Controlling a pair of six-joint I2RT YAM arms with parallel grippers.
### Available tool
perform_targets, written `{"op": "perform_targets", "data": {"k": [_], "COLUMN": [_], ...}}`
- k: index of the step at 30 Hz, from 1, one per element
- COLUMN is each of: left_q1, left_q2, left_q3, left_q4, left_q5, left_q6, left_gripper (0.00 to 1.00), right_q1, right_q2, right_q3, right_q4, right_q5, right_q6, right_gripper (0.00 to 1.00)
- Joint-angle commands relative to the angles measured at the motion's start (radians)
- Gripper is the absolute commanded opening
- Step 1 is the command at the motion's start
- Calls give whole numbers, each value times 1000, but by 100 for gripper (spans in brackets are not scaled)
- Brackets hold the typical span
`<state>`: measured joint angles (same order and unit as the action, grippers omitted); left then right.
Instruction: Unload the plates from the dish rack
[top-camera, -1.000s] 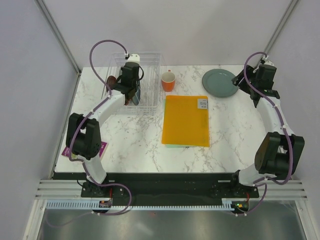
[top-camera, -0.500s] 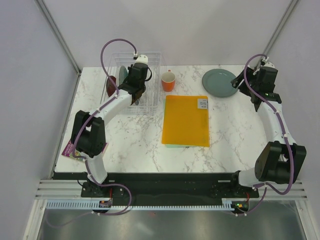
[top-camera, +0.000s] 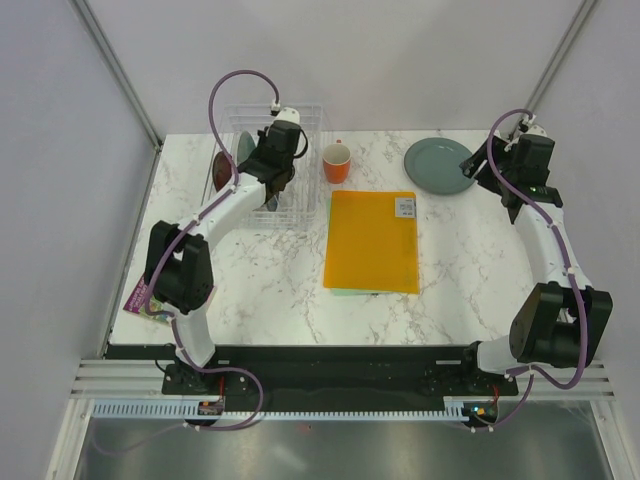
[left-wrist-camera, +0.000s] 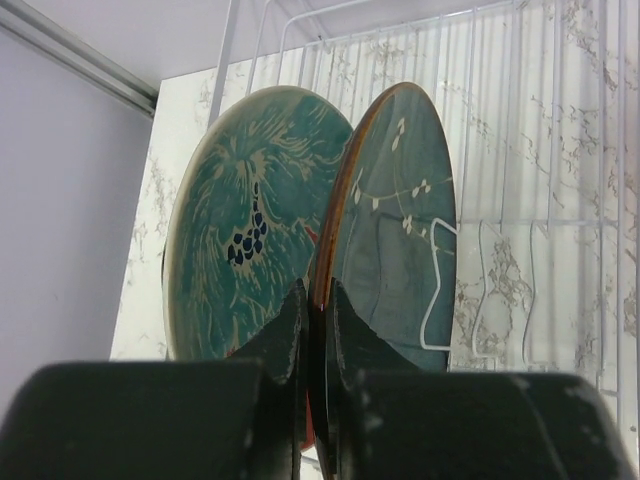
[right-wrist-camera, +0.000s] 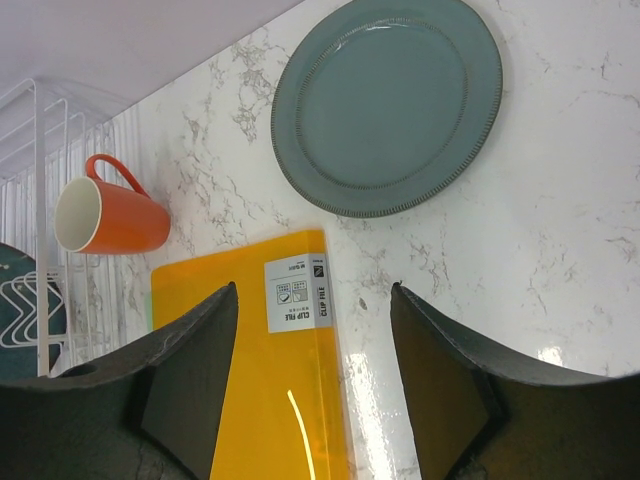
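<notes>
- Red-rimmed plate (left-wrist-camera: 395, 230): stands on edge in dish rack (top-camera: 314, 185). Teal face w/ pale sprig pattern; lower part hidden behind the fingers.
- Left gripper (left-wrist-camera: 318, 320): fingers nearly together, pinching that plate's rim, one on each side.
- Teal swirl plate (left-wrist-camera: 250, 250): upright just left of it in wrist view, the two overlapping. Can't tell if they touch; bottom cut off by gripper body.
- Top view: left arm covers rack's middle, only slivers of the plates show, and the white wire walls are hard to make out.
- Grey-green plate (right-wrist-camera: 388, 105): flat on table (top-camera: 260, 270), far right corner, well apart from rack.
- Right gripper (right-wrist-camera: 315, 390): fingers wide apart, holding nothing, near that plate.
- Orange cup (right-wrist-camera: 105, 218): just beside rack, btwn rack & grey-green plate.
- Orange-yellow folder (top-camera: 372, 240): flat, near cup. White label (right-wrist-camera: 297, 293) reads "CLIP FILE"; smaller print unreadable.
- Purple item (top-camera: 140, 300): at table's left edge, partly hidden by left arm; can't tell what it is.
</notes>
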<state>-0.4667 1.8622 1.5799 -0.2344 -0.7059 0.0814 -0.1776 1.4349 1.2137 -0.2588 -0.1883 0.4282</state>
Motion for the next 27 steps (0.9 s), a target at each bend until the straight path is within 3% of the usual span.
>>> {"op": "perform_targets", "data": {"k": [1, 20, 23, 27], "left_q1": [-62, -107, -116, -115], "left_q2": [-60, -210, -239, -317], "left_q3": [118, 279, 331, 345], "left_q4": [15, -83, -146, -210], "left_q5": [-30, -60, -32, 141], "left_q6": [55, 121, 84, -50], "left_gripper": [2, 2, 2, 2], "right_q1": [4, 35, 41, 56], "right_q2": [-30, -76, -71, -44], "right_q3": [-11, -22, -28, -29], "right_q4": [7, -17, -16, -5], "right_q5": [-25, -132, -142, -200], "right_q6": [-13, -28, -26, -25], "right_gripper": [70, 71, 71, 71]}}
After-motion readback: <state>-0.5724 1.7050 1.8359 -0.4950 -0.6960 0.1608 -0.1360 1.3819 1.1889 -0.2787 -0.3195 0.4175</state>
